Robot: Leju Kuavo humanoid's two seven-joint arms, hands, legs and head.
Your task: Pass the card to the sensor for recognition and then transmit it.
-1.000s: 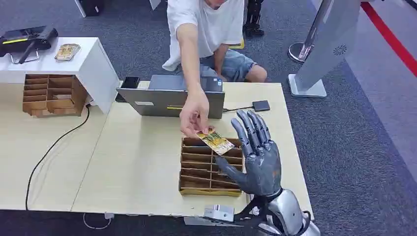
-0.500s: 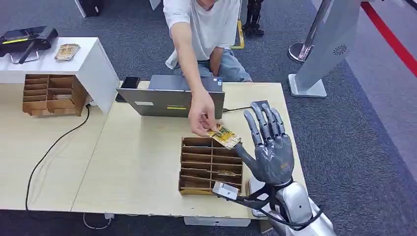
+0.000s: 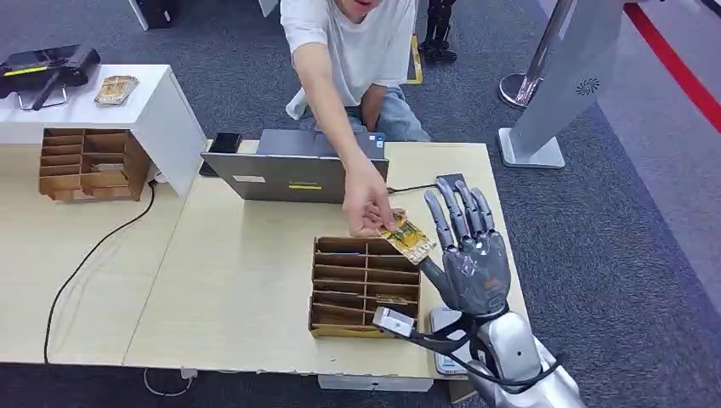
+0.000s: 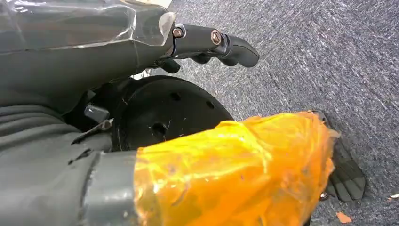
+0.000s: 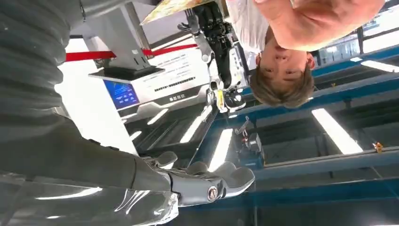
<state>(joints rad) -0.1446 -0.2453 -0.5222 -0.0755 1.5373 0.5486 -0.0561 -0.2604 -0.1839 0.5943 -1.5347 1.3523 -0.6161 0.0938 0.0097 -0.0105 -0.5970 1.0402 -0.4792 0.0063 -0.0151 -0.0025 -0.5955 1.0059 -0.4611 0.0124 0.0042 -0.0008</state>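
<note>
Far left, a wooden divider box [image 3: 87, 163] sat tucked under the white stand [image 3: 161, 110], slots looking bare. Mid worktop [image 3: 229, 280], a second wooden organizer [image 3: 361, 289] had one card lying in a lower slot [image 3: 392, 299]. Just above its far edge, a person's hand [image 3: 367, 204] pinched the card [image 3: 408, 239], tip almost at the robot's right hand [image 3: 470, 255], which was raised palm outward, fingers spread, holding nothing. Left hand [image 4: 207, 44] hung over carpet, fingers nearly straight, nothing in it as far as I could tell.
</note>
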